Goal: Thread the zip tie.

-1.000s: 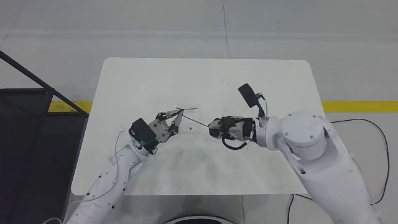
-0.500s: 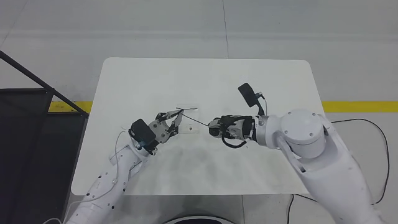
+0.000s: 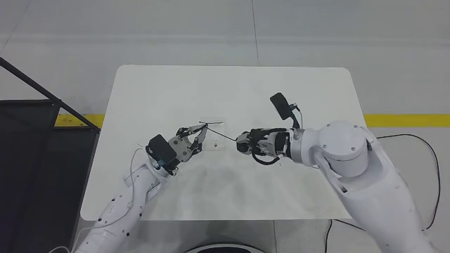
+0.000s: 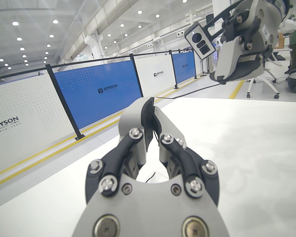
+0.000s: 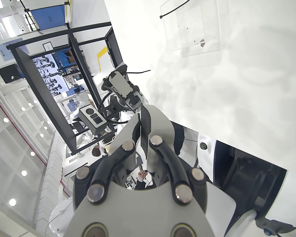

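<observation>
Top view: one white table (image 3: 281, 91) across the middle of the frame, plus two arms, one from the lower left corner, one from the lower right. Just below the centre of the frame, two end effectors tip to tip with a short gap between.

Left of centre, left end effector (image 3: 202, 131): points toward the upper right, fingers pressed together, clamps one end of a thin black zip tie (image 3: 222, 136). Right of centre, right end effector (image 3: 239, 142): points left, likewise closed, the other end of that strip free just short of its tips. Between the two, zip tie: spans most of the gap in a straight line, slants down toward the right of the frame, hangs clear of the table top.

Count of zip ties: two. Slightly above the left end effector's tips in the frame, second zip tie (image 3: 211, 121): also black, lies straight and level, touched by neither end effector.

Right wrist view: one clear tray (image 5: 199, 25) on the table, second zip tie (image 5: 181, 4) inside it along one side, a few small dark specks on the tray floor.

Left wrist view: own pads (image 4: 147, 122) closed, barely a slit between. Beyond them, right end effector (image 4: 220, 78), closed, with the zip tie (image 4: 194, 91) running from just short of its tips back to the left fingertips.
</observation>
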